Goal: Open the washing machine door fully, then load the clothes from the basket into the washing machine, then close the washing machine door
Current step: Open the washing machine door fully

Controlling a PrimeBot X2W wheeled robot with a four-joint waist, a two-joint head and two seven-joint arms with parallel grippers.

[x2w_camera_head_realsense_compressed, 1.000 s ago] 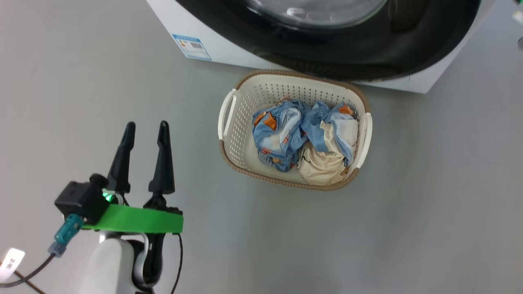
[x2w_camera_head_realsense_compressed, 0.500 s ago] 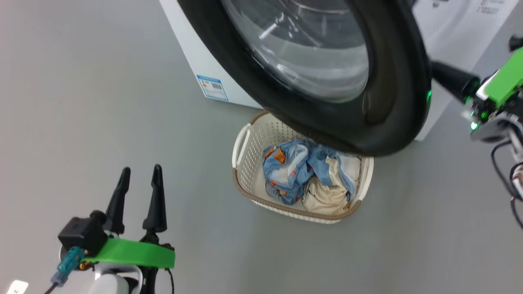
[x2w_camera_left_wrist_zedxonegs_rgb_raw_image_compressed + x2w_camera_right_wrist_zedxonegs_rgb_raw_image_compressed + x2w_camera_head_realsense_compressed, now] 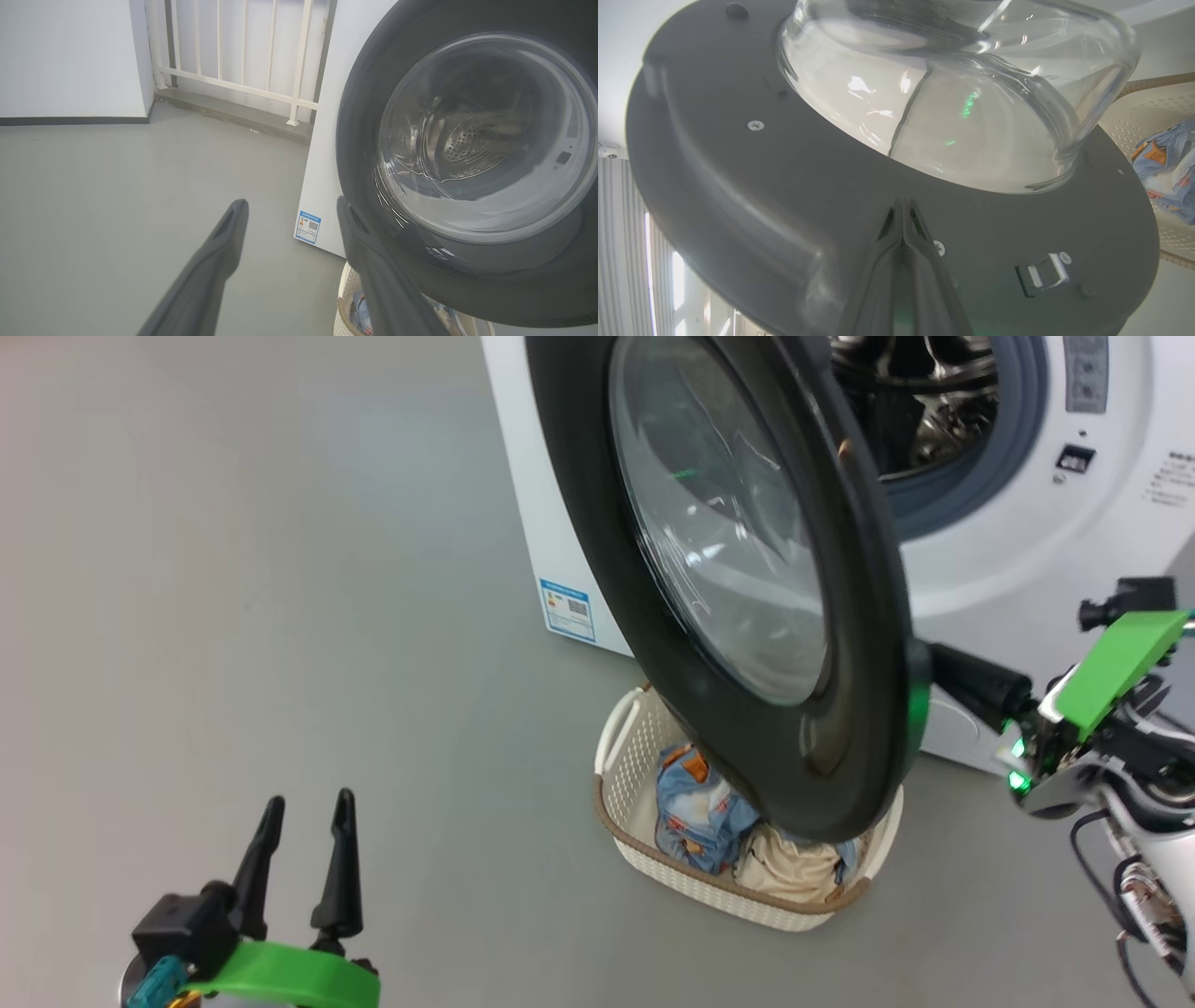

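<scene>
The washing machine door (image 3: 868, 644), a black ring around bulging glass, stands swung partly out from the white washing machine (image 3: 980, 551), and the steel drum (image 3: 915, 392) shows behind it. My right gripper (image 3: 926, 658) is shut, with its tips against the door's inner face (image 3: 784, 177) just below the glass bowl (image 3: 948, 116). My left gripper (image 3: 308, 800) hangs open and empty over the floor at the lower left, well clear of the door (image 3: 364, 116). The basket (image 3: 747, 896) sits on the floor under the door's lower edge. It holds the blue and cream clothes (image 3: 695, 803), partly hidden by the door.
Grey floor spreads to the left of the machine. A blue energy label (image 3: 568, 609) marks the machine's side. In the left wrist view a white railing (image 3: 243, 56) and a wall stand behind. The door's latch (image 3: 1043, 273) lies to the right of my right fingers.
The head camera has tilted up, bringing the drum and the right gripper into the picture. The door stands swung further out than half a second ago. The left gripper stays open.
</scene>
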